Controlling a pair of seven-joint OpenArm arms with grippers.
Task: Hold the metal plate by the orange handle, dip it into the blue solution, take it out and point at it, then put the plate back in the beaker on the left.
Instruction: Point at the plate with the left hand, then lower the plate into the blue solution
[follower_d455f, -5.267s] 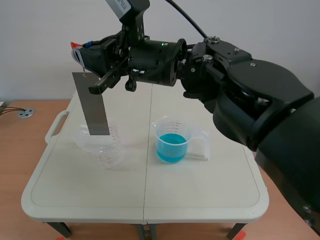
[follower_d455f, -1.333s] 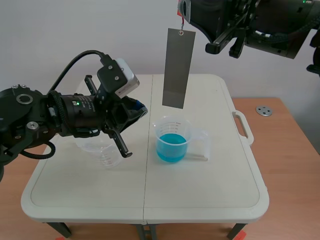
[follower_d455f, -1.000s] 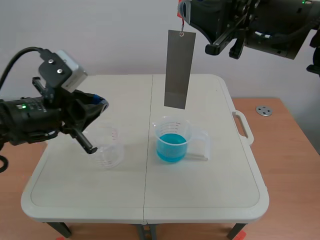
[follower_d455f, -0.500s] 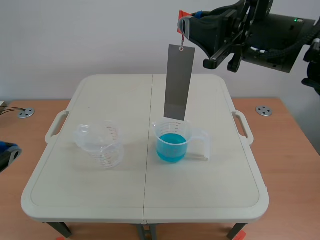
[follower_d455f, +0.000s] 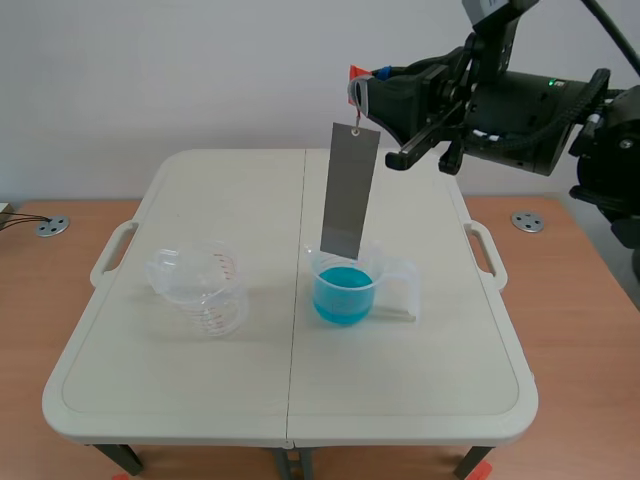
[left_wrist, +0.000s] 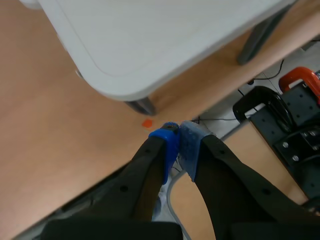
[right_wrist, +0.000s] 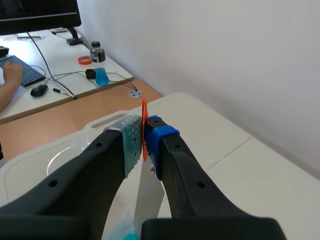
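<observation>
A white folding desk (follower_d455f: 200, 400) fills the scene. High above its 1 o'clock edge, the black right end effector (follower_d455f: 360, 90) is closed in a grip. The left end effector (left_wrist: 179, 140), pads pressed together on nothing, hangs beyond a desk corner. A long grey metal plate (follower_d455f: 349, 190) dangles slightly tilted, its lower edge at the rim of the clear plastic beaker of blue solution (follower_d455f: 345, 285). An empty clear measuring beaker (follower_d455f: 200, 290) stands at that beaker's 9 o'clock, well apart. The small orange handle (right_wrist: 144, 130), pinched between the right end effector's pads, tops the plate.

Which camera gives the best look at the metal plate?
Scene view: the whole metal plate hangs from the right gripper, lower edge at the blue beaker's rim. Right wrist view shows only its orange handle and upper part; left wrist, nothing.
</observation>
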